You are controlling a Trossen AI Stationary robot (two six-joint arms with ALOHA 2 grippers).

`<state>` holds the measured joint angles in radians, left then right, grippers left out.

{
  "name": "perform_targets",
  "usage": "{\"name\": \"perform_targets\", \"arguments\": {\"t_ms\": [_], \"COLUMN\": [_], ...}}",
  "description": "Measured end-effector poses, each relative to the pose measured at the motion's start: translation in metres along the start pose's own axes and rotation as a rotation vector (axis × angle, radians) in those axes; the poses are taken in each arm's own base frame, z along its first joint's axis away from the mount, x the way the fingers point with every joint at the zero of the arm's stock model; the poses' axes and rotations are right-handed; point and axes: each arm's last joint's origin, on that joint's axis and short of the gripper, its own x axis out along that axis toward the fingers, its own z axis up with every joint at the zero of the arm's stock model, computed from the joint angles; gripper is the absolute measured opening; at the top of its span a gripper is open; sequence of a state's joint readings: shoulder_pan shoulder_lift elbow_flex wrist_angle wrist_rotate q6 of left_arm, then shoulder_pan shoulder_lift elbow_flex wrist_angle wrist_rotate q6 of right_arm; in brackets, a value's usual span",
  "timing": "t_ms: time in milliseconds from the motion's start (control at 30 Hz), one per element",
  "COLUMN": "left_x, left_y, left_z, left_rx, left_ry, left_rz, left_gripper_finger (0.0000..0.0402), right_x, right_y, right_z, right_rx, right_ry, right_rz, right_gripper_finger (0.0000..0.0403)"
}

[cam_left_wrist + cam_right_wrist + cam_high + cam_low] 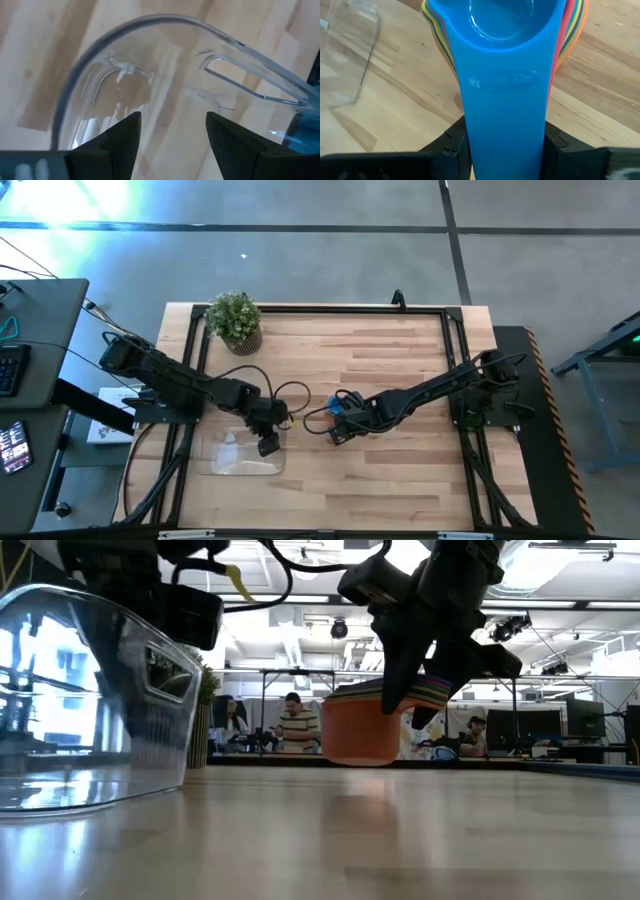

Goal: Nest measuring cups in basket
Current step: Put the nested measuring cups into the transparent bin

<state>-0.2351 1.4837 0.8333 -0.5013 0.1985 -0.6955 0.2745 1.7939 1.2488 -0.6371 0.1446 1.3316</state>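
right end effector (505, 145) clamping stacked measuring cups (505, 60) by handles

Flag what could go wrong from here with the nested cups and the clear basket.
The right gripper holds the nested measuring cups by their stacked handles only, above the table; lower cups such as the orange one could slip out. The left gripper hangs open over the basket, so the arms might collide as the stack comes in.

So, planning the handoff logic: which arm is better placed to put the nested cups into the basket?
Right. The right gripper already holds the nested measuring cups by their handles, lifted off the table beside the basket. The left gripper hangs open and empty over the basket.
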Motion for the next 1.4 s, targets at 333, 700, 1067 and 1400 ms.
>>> {"name": "perform_targets", "arguments": {"t_ms": [333, 700, 1067, 1400], "left_x": [-0.007, -0.018, -0.058, -0.118], "left_y": [0.020, 0.001, -0.022, -0.029], "left_z": [0.023, 0.030, 0.041, 0.035], "left_rx": [-0.011, 0.019, 0.111, 0.131], "left_ry": [-0.093, -0.068, -0.044, -0.182], "left_rz": [-0.012, -0.113, 0.022, 0.046], "left_gripper_finger": [0.0216, 0.0216, 0.0216, 0.0216], "right_x": [0.000, 0.000, -0.008, -0.029], "right_y": [0.000, -0.001, 0.011, 0.027], "right_z": [0.000, 0.001, 0.006, 0.027], "right_rx": [0.022, 0.029, -0.001, -0.075], "right_ry": [-0.004, -0.029, -0.068, -0.139], "right_rz": [-0.003, -0.011, 0.040, 0.082], "right_gripper_finger": [0.0124, 0.0124, 0.0124, 0.0124]}}
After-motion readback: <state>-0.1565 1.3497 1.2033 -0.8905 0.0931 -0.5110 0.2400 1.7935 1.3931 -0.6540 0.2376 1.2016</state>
